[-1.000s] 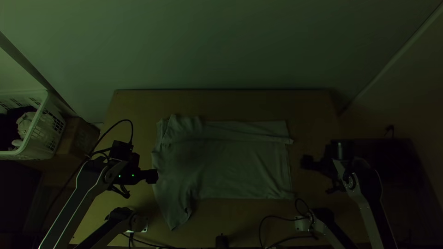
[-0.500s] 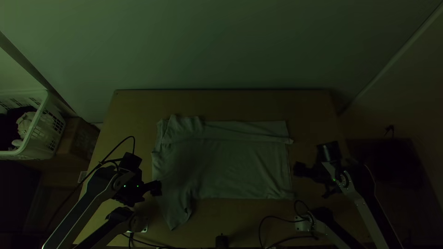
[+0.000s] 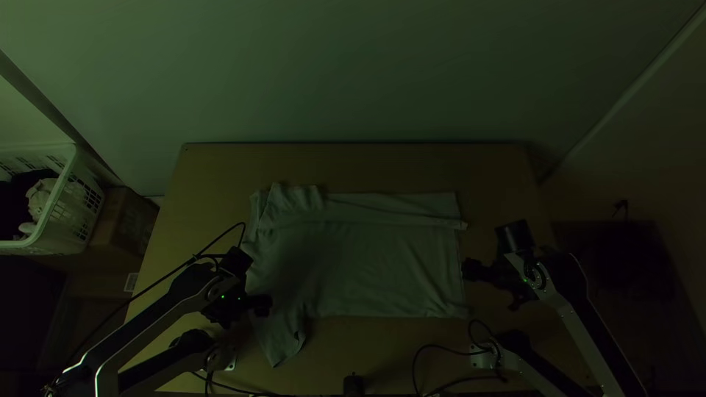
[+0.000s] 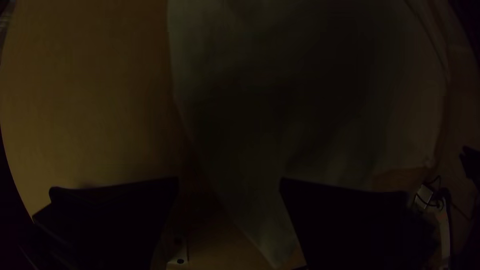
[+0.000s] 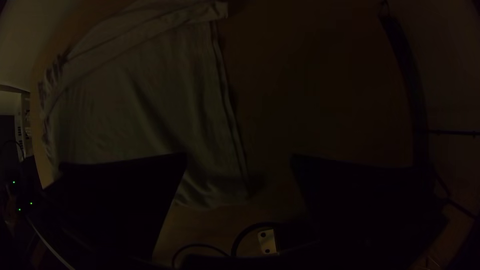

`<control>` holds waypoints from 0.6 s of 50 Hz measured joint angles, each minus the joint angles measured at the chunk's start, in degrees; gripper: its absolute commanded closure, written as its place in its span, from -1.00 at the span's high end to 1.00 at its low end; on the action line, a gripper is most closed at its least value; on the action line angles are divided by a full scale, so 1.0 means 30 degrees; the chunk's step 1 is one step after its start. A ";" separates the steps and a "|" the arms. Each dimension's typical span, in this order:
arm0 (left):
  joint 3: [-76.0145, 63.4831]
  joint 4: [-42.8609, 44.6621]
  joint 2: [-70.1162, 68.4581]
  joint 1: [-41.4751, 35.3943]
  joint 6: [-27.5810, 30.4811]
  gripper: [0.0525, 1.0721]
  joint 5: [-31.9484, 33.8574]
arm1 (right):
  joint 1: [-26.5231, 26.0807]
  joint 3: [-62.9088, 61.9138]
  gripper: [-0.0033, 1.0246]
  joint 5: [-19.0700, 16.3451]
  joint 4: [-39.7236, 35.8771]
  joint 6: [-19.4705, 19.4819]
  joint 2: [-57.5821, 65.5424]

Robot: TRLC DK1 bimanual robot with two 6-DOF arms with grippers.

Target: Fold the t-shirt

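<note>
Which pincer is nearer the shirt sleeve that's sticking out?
Left. The left pincer hangs over that sleeve; the right pincer is by the hem, at the other end.

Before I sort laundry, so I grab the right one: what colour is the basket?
The basket looks white in the dim light; the top view shows it best.
</note>
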 measured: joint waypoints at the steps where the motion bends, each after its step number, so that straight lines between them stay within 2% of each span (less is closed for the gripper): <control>1: 0.0000 0.0051 0.0168 -0.0095 0.0000 0.88 0.0000 | 0.0051 0.0000 0.68 0.0000 0.0015 0.0000 0.0000; 6: 0.0036 0.0233 0.0998 -0.0685 0.0007 0.57 -0.0153 | 0.0204 -0.0087 0.68 -0.0146 0.0087 0.0000 0.0102; 12: 0.0168 0.0182 0.1625 -0.1311 0.0117 0.06 -0.0634 | 0.0342 -0.0882 0.68 -0.1705 0.0095 -0.0080 0.0510; 14: 0.0226 0.0131 0.1785 -0.1479 0.0153 -0.23 -0.0780 | 0.0503 -0.1260 0.69 -0.2055 0.0073 -0.0095 0.0707; 18: 0.0306 0.0211 0.1945 -0.1974 0.0197 -0.94 -0.1282 | 0.0867 -0.1851 0.69 -0.2375 0.0066 -0.0102 0.1362; 30: 0.0488 0.1326 0.1894 -0.3089 0.0379 -0.95 -0.1938 | 0.1370 -0.2514 0.69 -0.2521 -0.0153 -0.0801 0.3424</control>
